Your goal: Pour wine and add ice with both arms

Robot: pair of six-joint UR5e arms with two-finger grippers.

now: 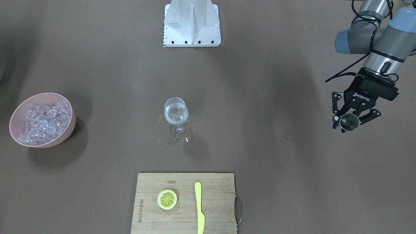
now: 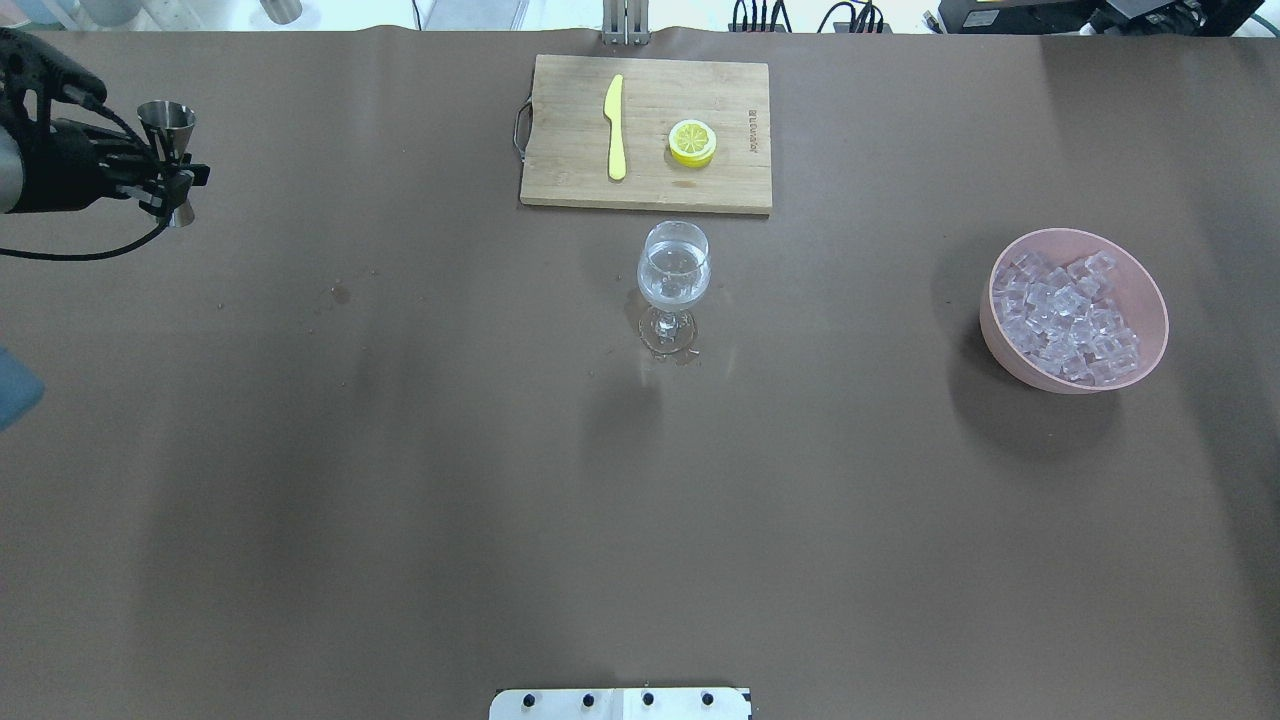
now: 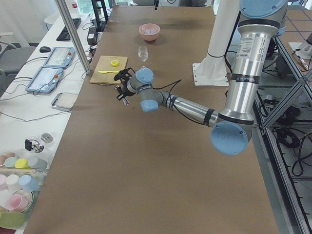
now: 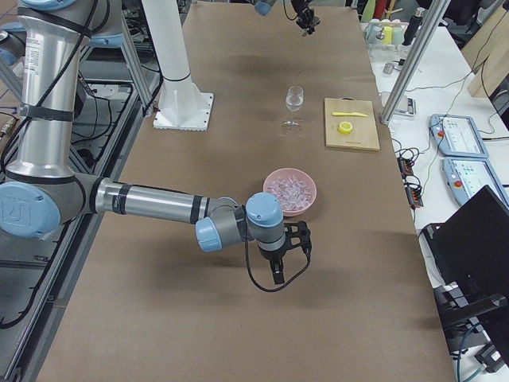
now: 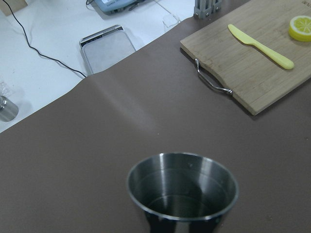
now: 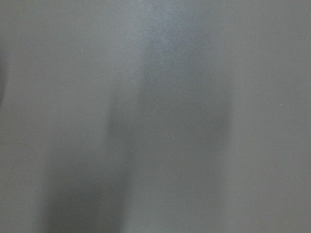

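Note:
A stemmed glass (image 1: 175, 113) (image 2: 674, 276) stands mid-table with clear wine in its bowl. The ice (image 1: 45, 122) (image 2: 1068, 318) is heaped in a pink bowl (image 1: 70, 126) (image 2: 1150, 300). My left gripper (image 1: 349, 121) (image 2: 178, 178) hangs above the table far off to the glass's side, shut on a steel jigger (image 2: 168, 118) (image 5: 182, 187) held tilted. Whether liquid is in the jigger I cannot tell. My right gripper (image 4: 296, 241) shows only in the exterior right view, just short of the bowl; it is open.
A wooden cutting board (image 1: 211, 182) (image 2: 570, 160) lies beyond the glass, carrying a yellow knife (image 2: 615, 140) and a lemon slice (image 2: 692, 141). Small wet spots (image 2: 680, 352) lie around the glass's foot. The white robot base (image 1: 191, 22) stands opposite the board.

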